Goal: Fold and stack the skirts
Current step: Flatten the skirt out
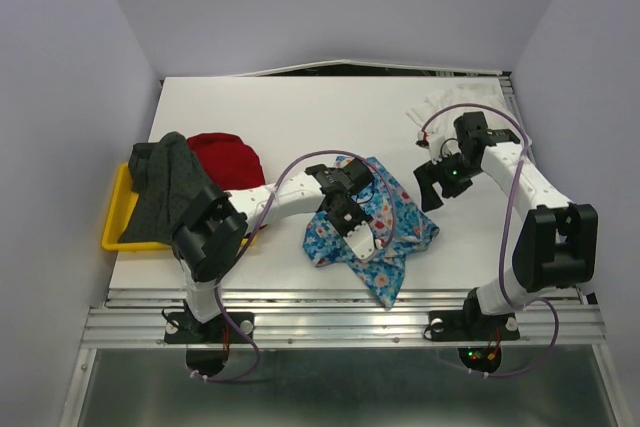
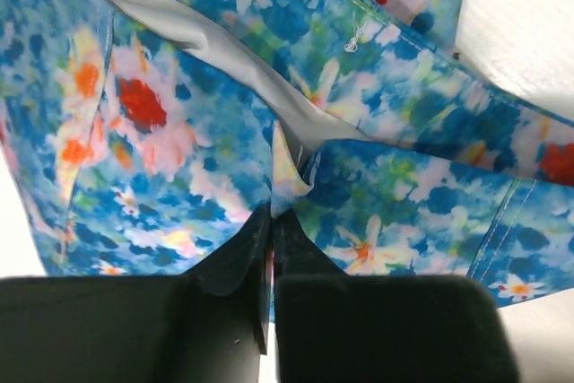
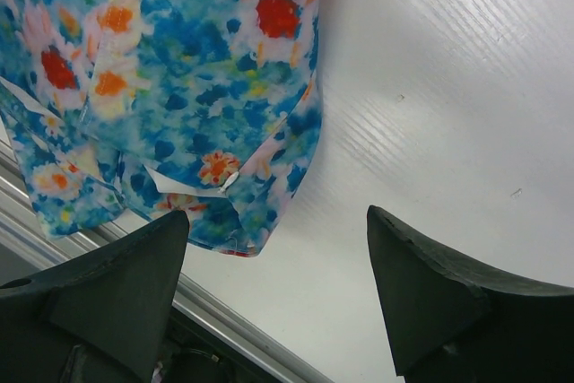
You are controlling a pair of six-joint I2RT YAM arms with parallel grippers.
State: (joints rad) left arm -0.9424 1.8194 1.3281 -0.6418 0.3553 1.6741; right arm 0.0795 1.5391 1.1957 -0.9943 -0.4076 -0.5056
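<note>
Bare table [image 1: 300,112] lies open behind the floral skirt [image 1: 405,212]; the heaped tray [image 1: 115,225] blocks the left.

A robotics lab test cell is shown. A white surface [image 1: 330,117] is boxed in by plain pale walls [image 1: 70,97]. A left arm [image 1: 285,195] and a right arm [image 1: 535,187] are bolted to aluminium rails [image 1: 340,319] at its near edge, and purple cables [image 1: 507,227] are looped along them. A yellow tray [image 1: 115,217] and a blue flower-print skirt [image 1: 400,217] are laid out on the surface.
</note>
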